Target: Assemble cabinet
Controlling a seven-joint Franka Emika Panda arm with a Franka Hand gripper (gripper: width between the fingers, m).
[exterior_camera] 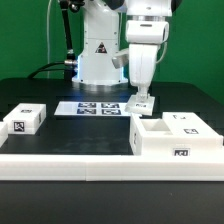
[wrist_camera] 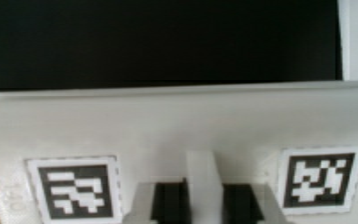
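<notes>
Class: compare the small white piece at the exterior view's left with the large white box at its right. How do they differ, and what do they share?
Size: the small panel is far smaller than the box body. Shape: the small panel is a closed, low block; the box body is open on top, with a hollow showing. Shared: both are white, carry black-and-white tags and rest on the black table.

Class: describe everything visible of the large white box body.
The large white box body looks like smooth plastic, blocky. Its top has a square open recess toward the exterior view's left and a black-and-white tag; another tag marks its front face. It sits on the black table behind a long white rail. The pincer hangs apart from it.
</notes>
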